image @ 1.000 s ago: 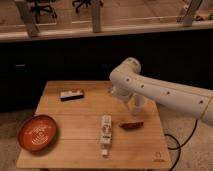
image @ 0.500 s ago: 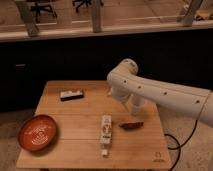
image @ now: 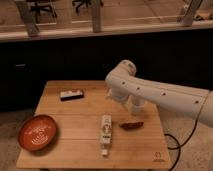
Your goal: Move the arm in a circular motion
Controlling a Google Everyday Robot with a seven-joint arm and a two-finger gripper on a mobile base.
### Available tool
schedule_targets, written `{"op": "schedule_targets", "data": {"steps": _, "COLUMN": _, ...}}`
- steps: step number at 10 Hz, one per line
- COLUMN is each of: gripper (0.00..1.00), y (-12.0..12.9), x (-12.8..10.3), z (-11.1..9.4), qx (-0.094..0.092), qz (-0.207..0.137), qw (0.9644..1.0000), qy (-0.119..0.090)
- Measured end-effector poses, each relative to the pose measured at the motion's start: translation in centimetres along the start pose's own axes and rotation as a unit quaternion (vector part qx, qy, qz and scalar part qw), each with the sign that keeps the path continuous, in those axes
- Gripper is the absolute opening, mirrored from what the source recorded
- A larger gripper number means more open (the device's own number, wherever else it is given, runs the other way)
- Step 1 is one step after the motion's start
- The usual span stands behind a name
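The arm is the largest thing here and is itself what the task moves. It reaches in from the table's right side, with its bulbous elbow joint raised above the table's back half. It is built of thick, rounded white tube segments with a glossy hard shell and a row of small dark dots. It looks rigid and heavy, so I judge it will sweep as one stiff mass rather than flex. Nothing has to be taken hold of for a circular motion, only room kept around it. The table is a flat rectangular top of pale wood planks with a matte grain. On the table's front left corner sits a round red-orange bowl, shallow and patterned inside. A white tube-shaped bottle lies on its side at the table's front centre. A small dark flat packet with a pale label lies near the table's back left. A small brown oblong item lies right of the table's centre, beside the bottle. The gripper hangs from the wrist above the table, just over that brown item and apart from it. Whether it is open or closed I cannot tell.
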Motion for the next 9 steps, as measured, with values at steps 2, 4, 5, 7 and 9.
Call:
{"op": "schedule_targets", "data": {"steps": 2, "gripper": 0.80, "y": 0.0, "x": -0.1, "z": 0.3, "qx": -0.001, "qz": -0.013, "qw": 0.9999, "qy": 0.000}}
{"op": "schedule_targets", "data": {"steps": 4, "gripper": 0.80, "y": -0.1, "x": -0.2, "z": 0.4, "qx": -0.001, "qz": -0.025, "qw": 0.9997, "qy": 0.000}}
{"op": "schedule_targets", "data": {"steps": 5, "gripper": 0.80, "y": -0.5, "x": -0.3, "z": 0.5, "qx": -0.001, "qz": -0.031, "qw": 0.9995, "qy": 0.000}}
{"op": "schedule_targets", "data": {"steps": 7, "gripper": 0.80, "y": -1.3, "x": -0.4, "z": 0.8, "qx": 0.000, "qz": -0.044, "qw": 0.9990, "qy": 0.000}}
{"op": "schedule_targets", "data": {"steps": 9, "gripper": 0.80, "y": -1.3, "x": -0.2, "z": 1.1, "qx": -0.005, "qz": -0.053, "qw": 0.9986, "qy": 0.000}}
